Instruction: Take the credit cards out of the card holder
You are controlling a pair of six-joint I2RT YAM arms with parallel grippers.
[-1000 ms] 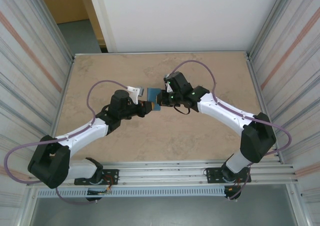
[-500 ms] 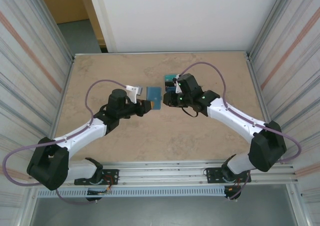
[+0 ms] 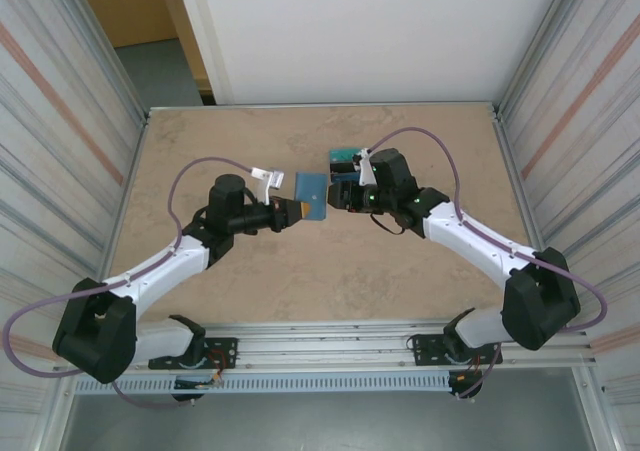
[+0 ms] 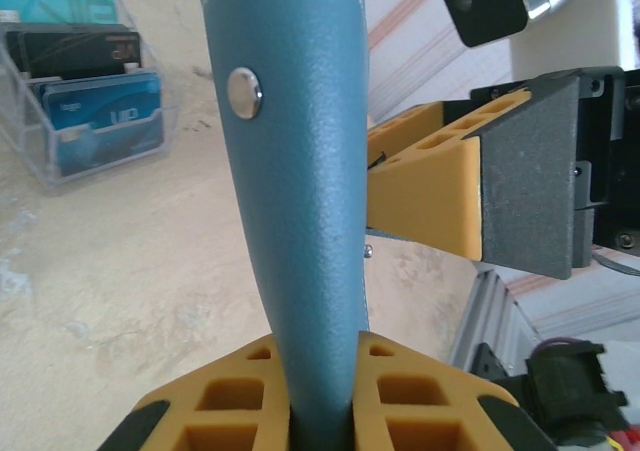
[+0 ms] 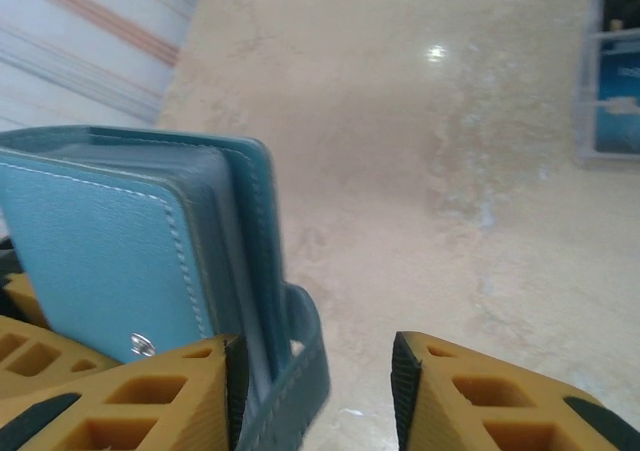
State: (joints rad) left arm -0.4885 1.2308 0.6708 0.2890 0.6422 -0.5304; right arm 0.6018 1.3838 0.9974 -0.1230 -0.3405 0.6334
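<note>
a beige stone-look counter (image 3: 230,151) lies between 2 pale striped walls (image 3: 60,121). over its middle the left claw (image 4: 322,391) is clamped on the foot of 1 teal-blue card holder (image 4: 300,171), held up off the counter, its 1 silver snap (image 4: 245,91) facing the left wrist camera. the right claw (image 5: 318,361) stands apart, its 2 yellow fingers (image 5: 480,396) on either side of the holder's strap (image 5: 300,336), 1 finger against the holder and the other clear of it. just beyond the right claw, 1 clear stand (image 4: 40,171) on the counter holds the credit cards (image 4: 100,111). i count at least 3: 1 teal, 1 black, 1 blue.
</note>
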